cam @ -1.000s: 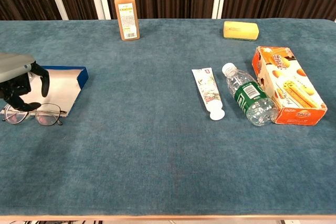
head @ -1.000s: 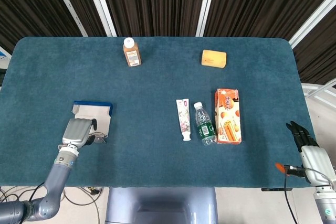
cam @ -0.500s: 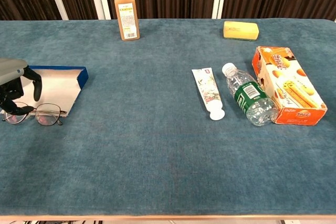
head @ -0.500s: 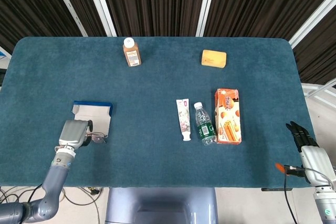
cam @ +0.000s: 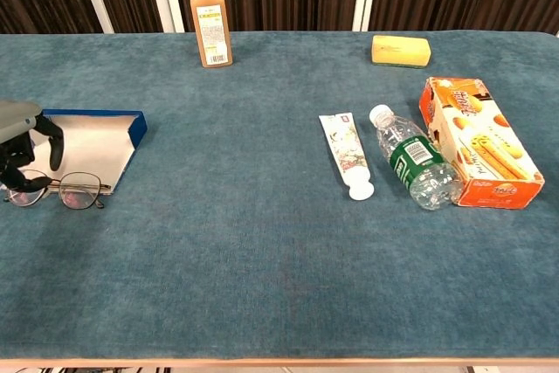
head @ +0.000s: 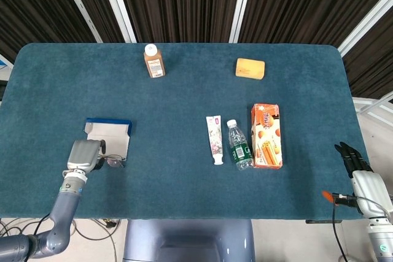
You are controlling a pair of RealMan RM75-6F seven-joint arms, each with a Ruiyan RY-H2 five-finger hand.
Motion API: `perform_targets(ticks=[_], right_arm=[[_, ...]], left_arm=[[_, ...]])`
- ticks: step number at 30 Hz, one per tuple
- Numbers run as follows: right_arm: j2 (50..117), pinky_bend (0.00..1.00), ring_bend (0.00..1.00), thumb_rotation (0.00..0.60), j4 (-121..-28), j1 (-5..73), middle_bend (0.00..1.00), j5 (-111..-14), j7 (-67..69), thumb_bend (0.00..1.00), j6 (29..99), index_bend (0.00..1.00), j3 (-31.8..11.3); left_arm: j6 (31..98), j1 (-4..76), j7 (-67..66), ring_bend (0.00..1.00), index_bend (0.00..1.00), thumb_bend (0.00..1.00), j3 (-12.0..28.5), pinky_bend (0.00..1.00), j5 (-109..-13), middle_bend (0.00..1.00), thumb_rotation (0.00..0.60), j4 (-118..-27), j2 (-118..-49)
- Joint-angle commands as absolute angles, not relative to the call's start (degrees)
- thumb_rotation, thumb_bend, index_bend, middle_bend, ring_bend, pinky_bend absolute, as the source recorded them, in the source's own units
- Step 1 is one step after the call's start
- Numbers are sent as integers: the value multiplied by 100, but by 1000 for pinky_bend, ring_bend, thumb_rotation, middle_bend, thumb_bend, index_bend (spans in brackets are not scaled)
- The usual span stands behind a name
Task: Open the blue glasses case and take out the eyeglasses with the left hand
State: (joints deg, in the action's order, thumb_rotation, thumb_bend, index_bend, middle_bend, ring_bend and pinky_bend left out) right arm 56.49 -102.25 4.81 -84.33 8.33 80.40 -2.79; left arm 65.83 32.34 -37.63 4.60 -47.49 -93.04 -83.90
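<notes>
The blue glasses case [head: 109, 134] [cam: 96, 141] lies open at the table's left, its pale lining up and nothing inside. The eyeglasses [head: 113, 162] [cam: 63, 190] lie flat on the cloth just in front of the case. My left hand [head: 83, 154] [cam: 21, 151] hovers at their left end with loosely curled, parted fingers; one fingertip overlaps the left lens, and the hand holds nothing. My right hand [head: 352, 156] hangs off the table's right edge, fingers extended, holding nothing; the chest view does not show it.
A brown juice bottle [head: 153, 61] and a yellow sponge [head: 250, 68] stand at the back. A toothpaste tube [head: 214, 139], a water bottle [head: 239, 145] and an orange biscuit box [head: 267, 135] lie side by side right of centre.
My left hand has drawn back to the left a little, still over the case's left end. The eyeglasses stay on the cloth. The right hand has not moved.
</notes>
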Motion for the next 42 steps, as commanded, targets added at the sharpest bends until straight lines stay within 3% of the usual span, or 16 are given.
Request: perform_targets(ticks=[1, 20, 26, 33, 42], right_arm=[[5649, 186, 0, 600, -10226, 481, 0, -8429, 830, 162, 8038, 0, -279], [5646, 186, 0, 600, -10227, 481, 0, -8429, 842, 162, 8035, 0, -278], [5647, 186, 0, 600, -10233, 481, 0, -8426, 841, 161, 8036, 0, -279], [5644, 186, 0, 600, -10237, 478, 0, -8423, 849, 161, 8037, 0, -280], [5643, 186, 0, 600, -10248, 483, 0, -8408, 842, 161, 8020, 0, -281]], left_arm=[[6574, 3233, -3763, 982, 532, 337, 447, 1000, -4750, 1000, 600, -9298, -8399], [6520, 3245, -3761, 982, 548, 365, 443, 1000, -4631, 1000, 600, -9196, -8478], [6507, 3257, -3731, 982, 590, 452, 457, 1000, -4634, 1000, 600, -9195, -8497], [6547, 3266, -3696, 982, 603, 467, 477, 1000, -4711, 1000, 600, -9319, -8470], [6502, 3510, -3815, 982, 600, 467, 792, 1000, -4381, 1000, 600, -9717, -8573]])
